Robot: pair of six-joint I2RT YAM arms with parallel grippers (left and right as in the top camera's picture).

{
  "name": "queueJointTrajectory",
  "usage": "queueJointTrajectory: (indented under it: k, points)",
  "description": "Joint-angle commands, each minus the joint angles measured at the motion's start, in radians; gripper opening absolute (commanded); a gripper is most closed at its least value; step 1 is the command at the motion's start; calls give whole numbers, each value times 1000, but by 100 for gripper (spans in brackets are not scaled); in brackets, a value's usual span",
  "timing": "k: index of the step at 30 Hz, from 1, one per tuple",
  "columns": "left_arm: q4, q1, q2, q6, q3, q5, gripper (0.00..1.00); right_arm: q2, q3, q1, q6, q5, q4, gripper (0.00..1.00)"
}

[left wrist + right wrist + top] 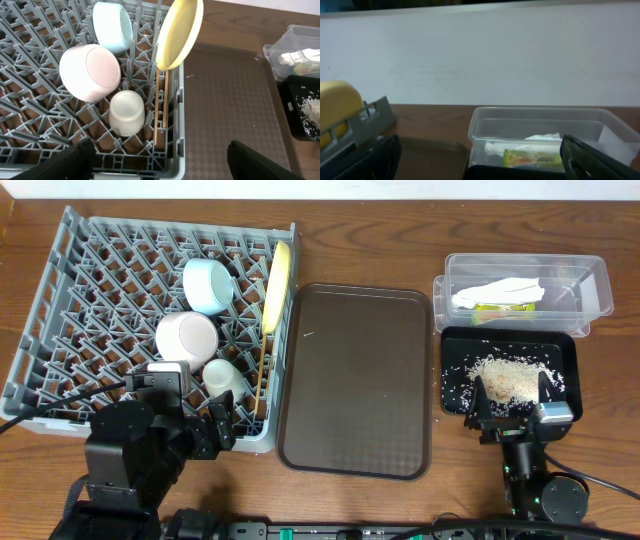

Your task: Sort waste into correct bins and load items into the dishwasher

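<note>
The grey dish rack [90,300] holds the light blue bowl [207,283], the white bowl [187,337], the small white cup [222,377], the upright yellow plate [277,285] and the chopsticks [262,380]. They also show in the left wrist view: bowl [112,25], white bowl [92,71], cup [127,112], plate [179,32], chopsticks [159,110]. The clear box [525,290] holds the napkin [497,290] and wrapper [530,158]. The black tray [565,350] holds rice [505,377]. My left gripper [195,420] is open at the rack's near edge. My right gripper [512,402] is open at the black tray's near edge.
The large brown serving tray [357,380] lies between the rack and the bins. A pale wall [480,55] stands behind the table in the right wrist view.
</note>
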Motion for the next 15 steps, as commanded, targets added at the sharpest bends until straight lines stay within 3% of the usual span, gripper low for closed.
queueJointTrajectory:
  k: [1,7,15]
  points:
    - [2,2,0,20,-3,2,87,-9,-43,-3,-77,-5,11,99]
    - [2,2,0,20,-3,2,87,-9,-76,-3,-92,-5,-104,99]
    - [2,2,0,20,-3,2,87,-8,-76,-3,-95,-1,-108,99]
